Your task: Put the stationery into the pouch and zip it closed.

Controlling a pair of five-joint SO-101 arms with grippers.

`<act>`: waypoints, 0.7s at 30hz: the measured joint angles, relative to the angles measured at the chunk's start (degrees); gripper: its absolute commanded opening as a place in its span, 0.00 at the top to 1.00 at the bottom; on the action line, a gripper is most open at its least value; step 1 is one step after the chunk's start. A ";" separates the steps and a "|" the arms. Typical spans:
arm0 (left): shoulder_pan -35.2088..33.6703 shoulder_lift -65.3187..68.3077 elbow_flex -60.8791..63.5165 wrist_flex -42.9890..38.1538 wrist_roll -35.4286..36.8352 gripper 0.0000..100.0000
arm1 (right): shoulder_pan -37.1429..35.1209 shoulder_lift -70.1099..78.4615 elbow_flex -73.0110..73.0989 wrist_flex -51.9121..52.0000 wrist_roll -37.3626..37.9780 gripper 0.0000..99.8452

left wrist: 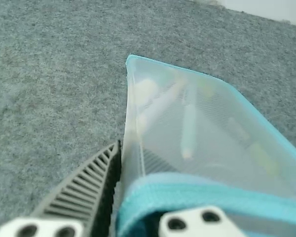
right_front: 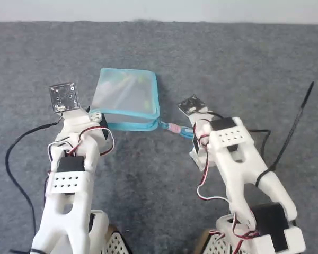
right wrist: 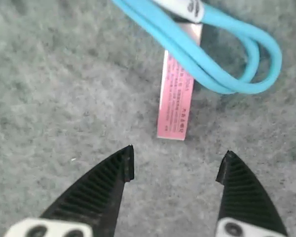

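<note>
A translucent pouch [right_front: 124,95] with blue trim is partly lifted off the grey mat by its left corner, with pens and other stationery [left wrist: 188,129] showing through its side [left wrist: 207,143]. My left gripper [right_front: 99,118] is at the pouch's near left corner and is shut on the blue zip edge [left wrist: 187,195]. One ribbed finger [left wrist: 91,185] lies against the pouch's side. My right gripper [right_front: 188,126] is at the pouch's near right corner. It stands open [right wrist: 178,165] just short of the blue pull loop [right wrist: 227,54] and its pink tag [right wrist: 176,98], touching neither.
Grey mat [right_front: 244,63] stretches all round the pouch, with open room to the right and behind. A black cable [right_front: 13,159] loops beside the left arm, and a thin black strap [right_front: 297,127] sticks up by the right arm.
</note>
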 measured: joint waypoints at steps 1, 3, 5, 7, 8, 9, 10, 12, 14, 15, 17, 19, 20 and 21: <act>0.00 0.00 0.00 0.00 0.00 0.98 | 0.09 0.00 0.26 -1.14 -0.26 0.73; 0.00 0.00 0.00 0.00 0.00 0.98 | 0.18 0.00 0.62 -3.08 -0.35 0.73; 0.00 0.00 0.00 0.00 0.00 0.98 | 0.00 0.26 0.70 -4.48 -0.88 0.74; 0.00 0.00 0.00 0.00 0.00 0.98 | -0.09 1.32 0.70 -5.98 -2.37 0.74; 0.00 0.00 0.00 0.00 0.00 0.98 | -0.09 1.93 0.70 -6.51 -3.34 0.74; 0.00 0.00 0.00 0.00 0.00 0.98 | -0.09 2.37 0.70 -6.77 -4.31 0.74; 0.00 0.00 0.00 0.00 0.00 0.98 | 0.00 2.99 0.70 -6.95 -4.92 0.74; 0.00 0.00 0.00 0.00 0.00 0.98 | 0.00 4.31 0.70 -7.12 -5.80 0.74; 0.00 0.00 0.00 0.00 0.00 0.98 | -0.09 5.63 0.70 -7.12 -6.24 0.74; 0.00 0.00 0.00 0.00 0.00 0.98 | -0.18 6.24 0.70 -7.12 -6.24 0.74; 0.00 0.00 0.00 0.00 0.00 0.98 | -0.18 7.38 0.70 -7.12 -6.33 0.76; 0.00 0.00 0.00 0.00 0.00 0.98 | -0.09 8.53 0.70 -7.12 -6.42 0.81; 0.00 0.00 0.00 0.00 0.00 0.98 | 0.00 8.70 0.62 -7.12 -6.42 0.84; 0.00 0.00 0.00 0.00 0.00 0.98 | 0.09 8.79 0.62 -7.12 -6.42 0.85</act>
